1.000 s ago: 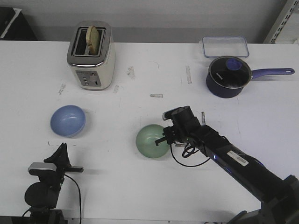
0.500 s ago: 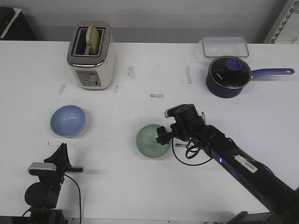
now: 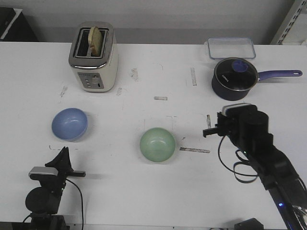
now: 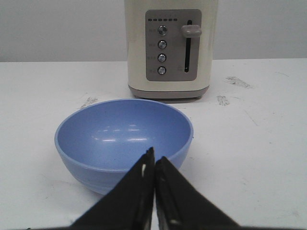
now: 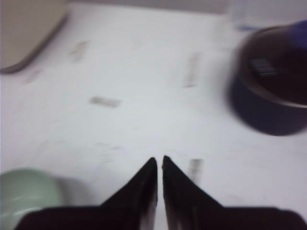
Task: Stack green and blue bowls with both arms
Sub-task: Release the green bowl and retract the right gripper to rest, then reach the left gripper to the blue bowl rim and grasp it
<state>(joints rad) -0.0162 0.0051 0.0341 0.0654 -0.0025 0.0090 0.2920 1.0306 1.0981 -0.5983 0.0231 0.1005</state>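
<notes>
The pale green bowl (image 3: 157,144) sits upright near the table's middle. It also shows blurred in the right wrist view (image 5: 23,195). The blue bowl (image 3: 70,123) sits upright at the left, in front of the toaster. My right gripper (image 3: 209,131) is shut and empty, well to the right of the green bowl and apart from it; its tips (image 5: 159,161) hover over bare table. My left gripper (image 3: 63,154) is shut and empty, just in front of the blue bowl (image 4: 120,129); its tips (image 4: 154,156) are just short of the bowl's near rim.
A cream toaster (image 3: 93,57) with bread in it stands at the back left, behind the blue bowl (image 4: 172,48). A dark navy saucepan (image 3: 235,77) with a long handle and a clear lidded box (image 3: 231,48) stand at the back right. Tape marks dot the table.
My right arm has pulled back to the right, away from the green bowl's right rim, where its gripper was. The green bowl stays in place. The left arm has not moved.
</notes>
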